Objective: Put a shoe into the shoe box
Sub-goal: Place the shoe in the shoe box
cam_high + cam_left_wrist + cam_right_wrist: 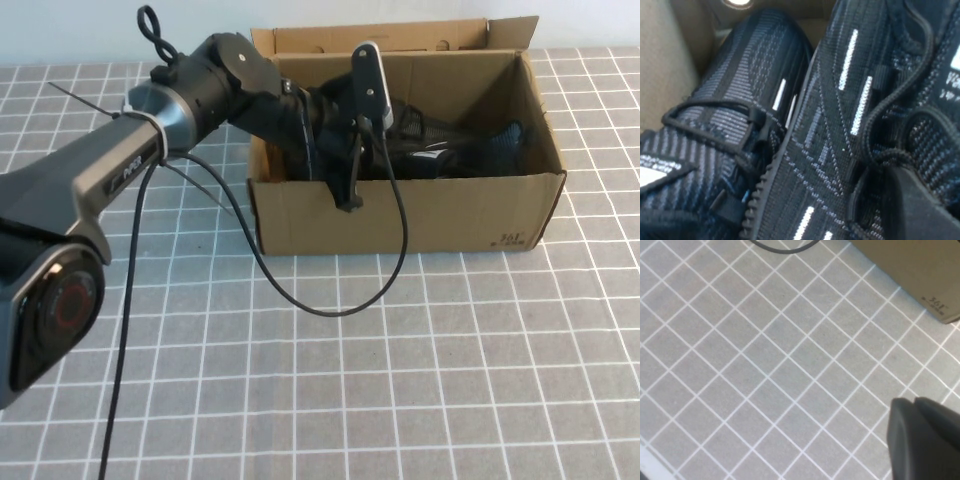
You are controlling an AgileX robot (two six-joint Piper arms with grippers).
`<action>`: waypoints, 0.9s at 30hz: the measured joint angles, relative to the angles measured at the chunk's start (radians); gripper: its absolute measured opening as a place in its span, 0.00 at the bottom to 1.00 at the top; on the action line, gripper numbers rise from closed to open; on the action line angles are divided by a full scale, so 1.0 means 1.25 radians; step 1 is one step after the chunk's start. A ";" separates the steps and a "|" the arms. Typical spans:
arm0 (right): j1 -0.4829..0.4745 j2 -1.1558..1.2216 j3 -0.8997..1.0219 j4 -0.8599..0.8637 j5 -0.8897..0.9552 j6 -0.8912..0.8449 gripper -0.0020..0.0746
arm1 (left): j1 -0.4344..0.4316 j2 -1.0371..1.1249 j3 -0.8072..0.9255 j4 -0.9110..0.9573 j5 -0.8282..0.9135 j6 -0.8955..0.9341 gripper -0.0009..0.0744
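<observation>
Inside the shoe box (400,215), upper centre, two shoes lie side by side; left gripper (385,140) grip unclear, right gripper (925,437) hidden mostly.

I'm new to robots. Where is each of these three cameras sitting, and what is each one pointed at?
High view: raised on the robot's side, angled down at the shoe box on the checked table; the left arm reaches into the box.
Left wrist view: on the left arm, inside the box, close on two black shoes side by side; a left gripper finger shows.
Right wrist view: on the right arm, facing table tiles; a right gripper part shows.
Shared: high and right wrist views both show the box's printed corner and cable.
</observation>
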State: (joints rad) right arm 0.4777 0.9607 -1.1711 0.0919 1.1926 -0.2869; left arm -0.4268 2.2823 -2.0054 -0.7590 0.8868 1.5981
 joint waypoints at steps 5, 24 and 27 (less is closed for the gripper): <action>0.000 0.000 0.000 0.010 -0.003 -0.004 0.01 | 0.008 0.000 -0.001 -0.017 0.003 0.000 0.05; 0.000 0.000 0.000 0.011 -0.012 -0.007 0.01 | 0.016 -0.090 -0.001 -0.056 -0.010 -0.137 0.74; 0.000 0.000 0.000 0.011 -0.012 -0.007 0.01 | 0.016 -0.127 -0.001 -0.086 -0.047 -0.139 0.74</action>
State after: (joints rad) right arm 0.4777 0.9607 -1.1711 0.1058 1.1781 -0.2958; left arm -0.4069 2.1235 -2.0070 -0.8667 0.8284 1.4244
